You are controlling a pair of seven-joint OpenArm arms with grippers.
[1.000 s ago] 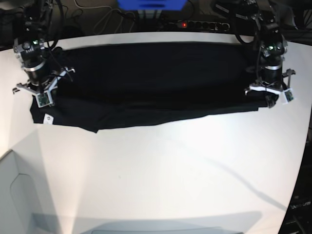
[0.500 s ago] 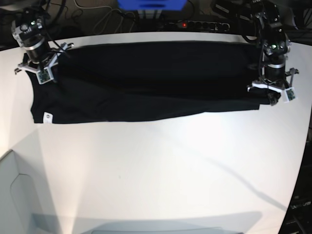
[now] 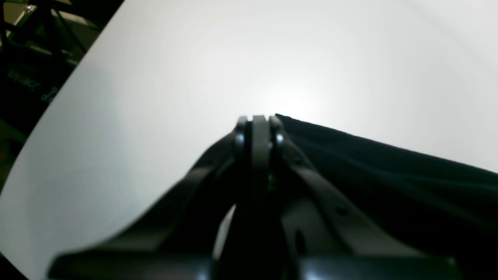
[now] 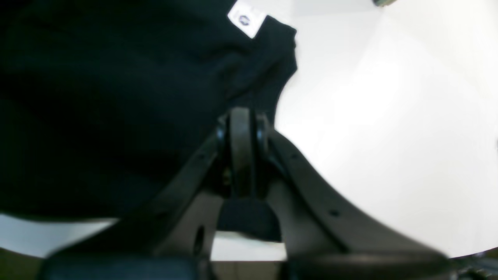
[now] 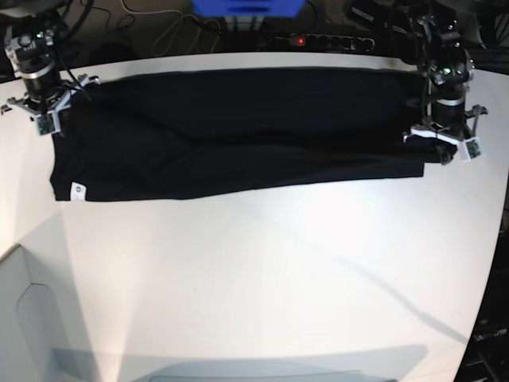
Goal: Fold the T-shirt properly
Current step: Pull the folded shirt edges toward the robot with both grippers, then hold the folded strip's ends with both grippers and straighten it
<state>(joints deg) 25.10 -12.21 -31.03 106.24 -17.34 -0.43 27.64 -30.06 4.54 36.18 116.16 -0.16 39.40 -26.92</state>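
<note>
The black T-shirt (image 5: 238, 127) lies as a long flat band across the far half of the white table (image 5: 278, 278), its small white tag (image 5: 77, 189) at the near left corner. My right gripper (image 5: 49, 119) is at the band's far left end. In the right wrist view the jaws (image 4: 241, 114) are shut on the T-shirt (image 4: 116, 97), just below the tag (image 4: 246, 18). My left gripper (image 5: 440, 153) is at the right end. In the left wrist view it (image 3: 260, 120) is shut on the corner of the T-shirt (image 3: 389, 175).
A power strip (image 5: 318, 40) with a red light, a blue box (image 5: 246, 8) and cables sit behind the table's far edge. A pale grey panel (image 5: 24, 318) juts in at the near left. The table's curved right edge (image 5: 493, 263) drops to dark floor.
My right gripper has moved back and to the left, drawing the cloth with it; the sagging fold at the near left has pulled straight. The left gripper has hardly shifted.
</note>
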